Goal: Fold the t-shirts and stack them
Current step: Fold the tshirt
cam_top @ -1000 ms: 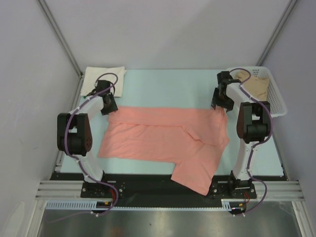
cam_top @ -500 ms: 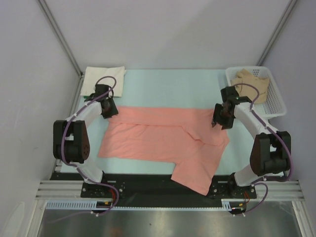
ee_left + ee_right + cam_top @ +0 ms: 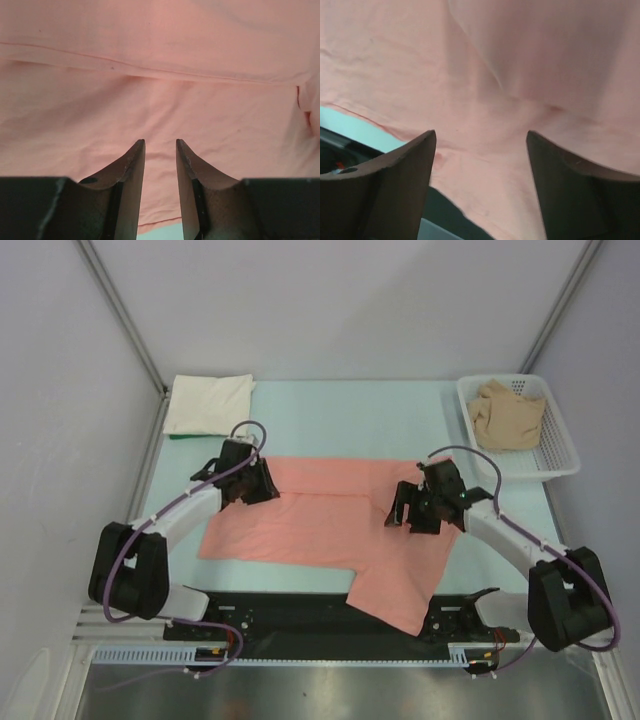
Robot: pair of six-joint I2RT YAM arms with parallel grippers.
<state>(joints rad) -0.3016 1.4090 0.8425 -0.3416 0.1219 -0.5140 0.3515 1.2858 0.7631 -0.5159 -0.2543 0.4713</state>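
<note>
The salmon-pink t-shirt (image 3: 330, 530) lies spread across the middle of the table, and one end of it hangs over the near edge. My left gripper (image 3: 266, 485) hovers low over the shirt's left part. Its jaws stand a narrow gap apart with nothing pinched, and pink cloth (image 3: 160, 75) shows beyond them (image 3: 160, 142). My right gripper (image 3: 399, 512) is over the shirt's right part, open wide (image 3: 481, 132) above the cloth (image 3: 395, 60). A cream-white t-shirt (image 3: 208, 405) lies folded at the back left. The tan-beige t-shirt (image 3: 508, 415) is bunched in the basket.
The white mesh basket (image 3: 560, 455) stands at the back right corner. Black rails (image 3: 300, 605) run along the near table edge, under the shirt's hanging end. Pale walls close in both sides and the back.
Both grippers have come in from the shirt's far corners toward the middle and nearer side. The right jaws have spread wider. The left jaws have narrowed a little.
</note>
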